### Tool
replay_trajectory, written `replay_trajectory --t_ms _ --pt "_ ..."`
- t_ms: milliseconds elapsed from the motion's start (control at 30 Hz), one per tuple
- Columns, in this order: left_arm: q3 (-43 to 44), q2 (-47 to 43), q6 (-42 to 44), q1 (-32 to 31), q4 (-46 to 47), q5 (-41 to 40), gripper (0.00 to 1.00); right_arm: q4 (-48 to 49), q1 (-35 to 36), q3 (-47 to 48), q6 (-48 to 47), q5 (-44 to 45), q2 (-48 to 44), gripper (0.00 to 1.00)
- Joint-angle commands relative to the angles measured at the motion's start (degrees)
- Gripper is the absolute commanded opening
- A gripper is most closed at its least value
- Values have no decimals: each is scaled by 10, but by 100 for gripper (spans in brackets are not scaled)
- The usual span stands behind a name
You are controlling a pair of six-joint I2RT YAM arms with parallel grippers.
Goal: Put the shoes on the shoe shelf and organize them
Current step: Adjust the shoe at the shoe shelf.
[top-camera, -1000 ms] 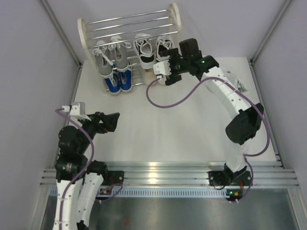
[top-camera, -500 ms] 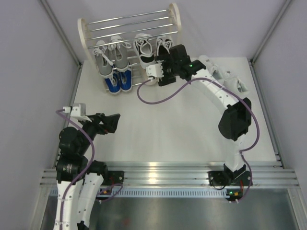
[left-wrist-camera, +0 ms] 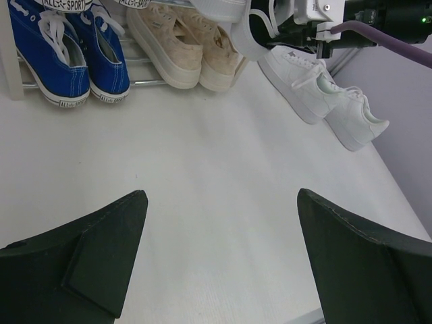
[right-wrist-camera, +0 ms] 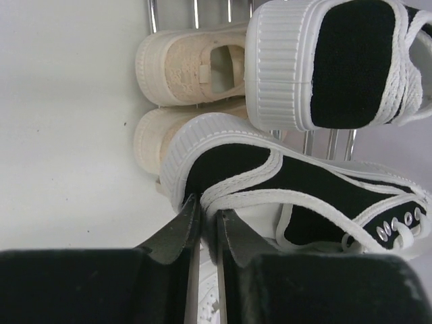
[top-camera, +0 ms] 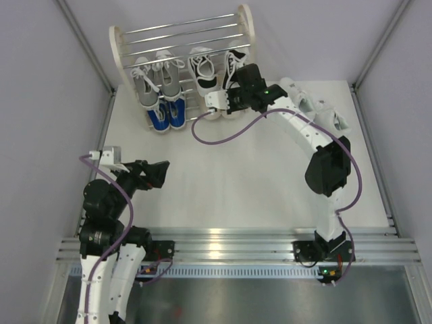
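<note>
Precariously, the right gripper (right-wrist-camera: 204,219), jaws narrow on the heel rim of the black-and-white shoe (right-wrist-camera: 317,185), could let it twist off the shoe shelf (top-camera: 244,21).

The left black-and-white jointed arm (top-camera: 101,223) sits folded in the lower left of the overhead view. Its black two-finger left gripper (top-camera: 154,172) points toward the frame's centre, high above the surface, with its fingers (left-wrist-camera: 101,250) spread wide.

The right black-and-white jointed arm (top-camera: 327,169) rises from the lower right, bends at mid-right and stretches to upper centre. There the black right gripper (right-wrist-camera: 206,229) has its fingers (right-wrist-camera: 181,233) pinched on the rim of a black-and-white canvas sneaker (right-wrist-camera: 297,182).
</note>
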Motion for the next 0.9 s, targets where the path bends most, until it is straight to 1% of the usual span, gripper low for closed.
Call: replay_trajectory --t_ms 0,100,133,233,367,500,633,867 --pt "-5 -11 10 1 13 5 98 62 -1 40 -21 1 -16 8" --pt "-7 -12 10 1 12 3 98 64 -5 55 -23 -2 -15 1" --pt "-6 -12 10 1 13 4 98 65 -7 60 -25 -2 -14 0" --pt "-5 -12 10 1 13 3 98 61 -8 71 -30 -5 -14 0" --pt "-5 -12 10 1 12 4 98 38 -9 88 -73 -10 -14 0" --pt "-5 -12 8 1 12 4 98 -30 -14 160 -112 -8 10 0" --pt "-7 -14 9 1 13 3 98 -56 -19 192 -156 14 30 0" --pt "-10 -17 10 1 14 3 98 -49 -25 195 -198 59 42 0"
